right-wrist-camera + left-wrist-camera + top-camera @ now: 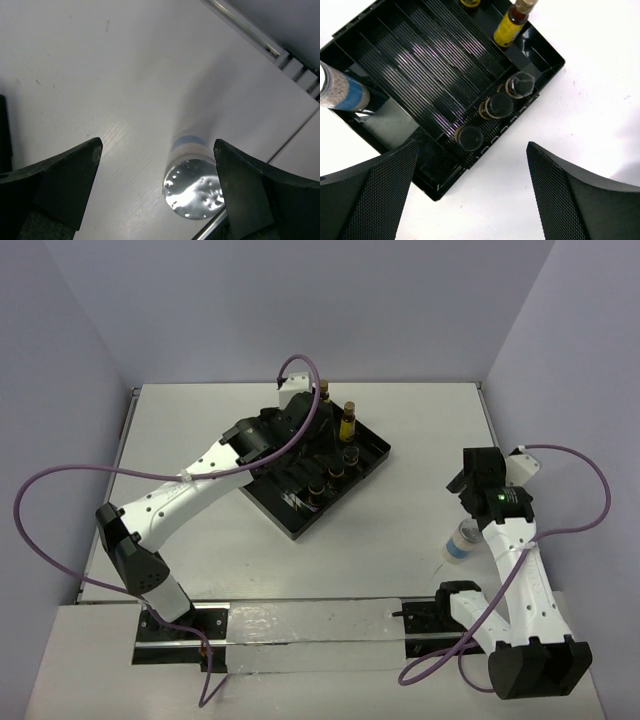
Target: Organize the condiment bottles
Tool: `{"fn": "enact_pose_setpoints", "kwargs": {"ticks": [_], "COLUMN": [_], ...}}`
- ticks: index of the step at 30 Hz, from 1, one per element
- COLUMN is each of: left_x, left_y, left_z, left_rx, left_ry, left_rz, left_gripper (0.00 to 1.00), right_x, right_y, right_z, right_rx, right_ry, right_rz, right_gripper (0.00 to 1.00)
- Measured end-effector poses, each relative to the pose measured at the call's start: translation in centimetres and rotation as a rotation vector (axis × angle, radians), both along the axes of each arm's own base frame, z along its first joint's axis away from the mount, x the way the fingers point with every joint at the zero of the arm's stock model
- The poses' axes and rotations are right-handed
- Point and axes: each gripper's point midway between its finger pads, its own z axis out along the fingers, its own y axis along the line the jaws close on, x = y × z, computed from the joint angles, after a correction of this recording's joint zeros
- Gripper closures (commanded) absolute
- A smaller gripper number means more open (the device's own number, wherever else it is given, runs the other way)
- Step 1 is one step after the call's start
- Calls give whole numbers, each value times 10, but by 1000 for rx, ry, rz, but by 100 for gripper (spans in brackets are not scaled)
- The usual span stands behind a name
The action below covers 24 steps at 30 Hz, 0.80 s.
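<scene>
We find the condiment bottles in two places. Three short dark bottles (498, 105) stand in a diagonal row in the narrow lane along the lower right wall of the black ridged tray (420, 65). Their round tops face the left wrist camera, each just beside the next. An amber bottle (509, 29) with a pale cap stands upright in the tray's upper right corner. A second amber bottle (469, 3) is cut off by the top edge of that view. At the left edge of the same view a blue-labelled bottle (342, 92) with grainy white contents sits at the tray's left corner; we cannot tell whether it is inside the wall or against it. One more blue-banded bottle (195, 182) with a shiny lid stands alone on the white counter (420, 440), at the lower right of the overhead view and well apart from the tray.

The left pincer (472, 155) hangs over the tray's lower edge with its mesh-faced fingers (375, 200) spread wide, holding nothing. The right pincer (157, 150) is likewise apart. In its wrist view the lone bottle shows between the fingers, close against the right-hand one; we cannot tell whether they touch. White counter shows on every side of the tray, widest between the tray and the lone bottle, and runs back to the far wall.
</scene>
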Motion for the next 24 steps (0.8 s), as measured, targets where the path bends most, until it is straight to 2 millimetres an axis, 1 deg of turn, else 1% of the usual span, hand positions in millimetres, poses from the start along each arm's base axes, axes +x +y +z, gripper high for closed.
{"fn": "enact_pose_setpoints", "kwargs": {"ticks": [2, 5, 10, 14, 18, 24], "left_x": [2, 3, -3, -3, -4, -5], "left_y": [3, 8, 18, 22, 26, 30], "left_z": [-2, -7, -23, -28, -30, -36], "left_rx": [14, 32, 84, 107, 123, 129], "left_ry": [2, 8, 29, 31, 31, 39], "left_rz": [1, 3, -10, -23, -32, -44], "left_gripper": [4, 4, 4, 4, 4, 4], "right_x": [-13, -27, -50, -64, -69, -70], "right_y": [0, 1, 10, 16, 23, 27], "right_z": [1, 3, 0, -4, -8, -18], "right_rx": [18, 39, 104, 152, 192, 218], "right_ry": [25, 55, 79, 100, 121, 150], "right_rz": [-33, -68, -90, -107, -116, -119], "right_gripper": [0, 0, 0, 0, 0, 0]}}
